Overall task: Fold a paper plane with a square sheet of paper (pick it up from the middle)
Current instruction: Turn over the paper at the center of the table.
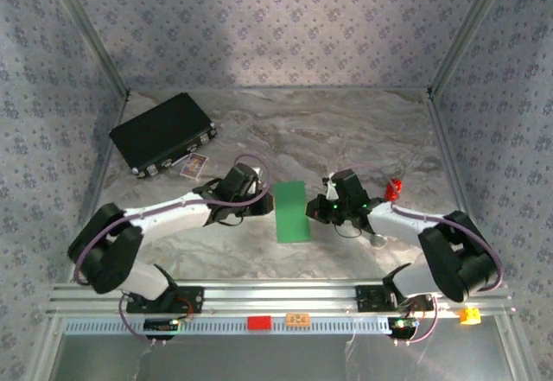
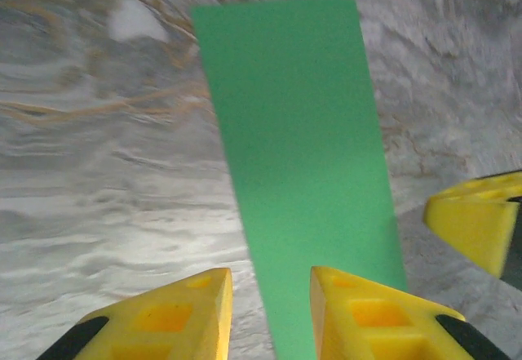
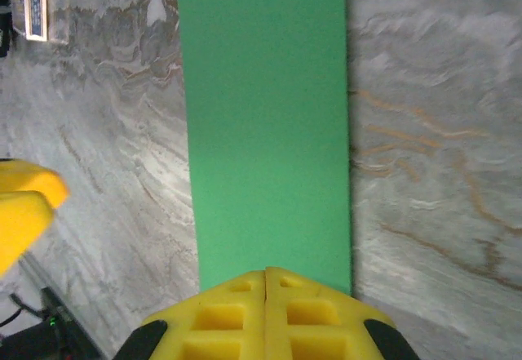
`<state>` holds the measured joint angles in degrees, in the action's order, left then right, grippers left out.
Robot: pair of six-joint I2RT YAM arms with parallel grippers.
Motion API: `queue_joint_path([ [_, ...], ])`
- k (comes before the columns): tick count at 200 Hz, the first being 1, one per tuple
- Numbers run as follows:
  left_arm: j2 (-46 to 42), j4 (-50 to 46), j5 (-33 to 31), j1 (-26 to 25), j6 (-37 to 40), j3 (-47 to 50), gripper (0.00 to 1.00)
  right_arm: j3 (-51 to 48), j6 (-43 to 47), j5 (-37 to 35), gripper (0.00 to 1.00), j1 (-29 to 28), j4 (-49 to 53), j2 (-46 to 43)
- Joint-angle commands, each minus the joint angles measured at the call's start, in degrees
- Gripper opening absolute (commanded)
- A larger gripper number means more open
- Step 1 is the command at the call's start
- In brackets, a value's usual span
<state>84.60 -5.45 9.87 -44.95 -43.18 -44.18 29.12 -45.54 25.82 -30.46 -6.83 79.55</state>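
The square sheet of paper [image 1: 292, 212] is bright green and lies on the marble table as a narrow upright rectangle between the two arms. My left gripper [image 1: 261, 198] is at its left edge. In the left wrist view the paper [image 2: 302, 172] runs under the gap of the open left gripper [image 2: 269, 277], whose right finger [image 2: 367, 311] is over the sheet. My right gripper [image 1: 318, 211] is at the paper's right edge. In the right wrist view it [image 3: 266, 272] is shut, tips over the near edge of the paper [image 3: 265, 131]; whether it pinches the sheet is hidden.
A black case [image 1: 162, 132] lies at the back left with a small card [image 1: 195, 165] beside it. A small red object [image 1: 395, 189] stands just behind the right arm's forearm. Aluminium rails [image 1: 276, 295] run along the near edge and patterned walls enclose the table.
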Motion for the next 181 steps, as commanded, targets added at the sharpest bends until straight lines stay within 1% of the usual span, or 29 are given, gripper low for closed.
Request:
queue_joint_path([
  [1,2.8,2.4,8.5,0.5,-0.5,-2.4,0.31,0.2,-2.0,3.7,0.04,0.2,-4.9,1.9],
  [51,5.4,3.3,10.8,0.9,-1.6,-2.8,0.34,1.8,-2.2,6.0,0.04,0.2,-6.6,6.2],
  [67,6.1,3.5,11.3,1.3,-2.1,-2.8,0.34,2.3,-2.2,5.3,0.04,0.4,-5.2,7.9],
  [92,6.7,4.5,12.5,1.9,-3.0,-2.2,0.36,1.4,-2.8,4.0,0.04,0.7,-4.9,9.8],
  [114,7.6,5.0,13.2,2.5,-3.5,-2.2,0.37,-1.4,-4.0,2.6,0.04,1.5,-6.1,10.3],
  [134,8.5,5.6,14.1,2.7,-4.1,-2.1,0.37,-3.2,-5.3,3.7,0.04,2.2,-7.4,11.0],
  [181,11.3,8.4,16.3,2.7,-6.2,-2.0,0.36,-4.9,-7.8,3.0,0.04,2.3,-8.1,10.9],
])
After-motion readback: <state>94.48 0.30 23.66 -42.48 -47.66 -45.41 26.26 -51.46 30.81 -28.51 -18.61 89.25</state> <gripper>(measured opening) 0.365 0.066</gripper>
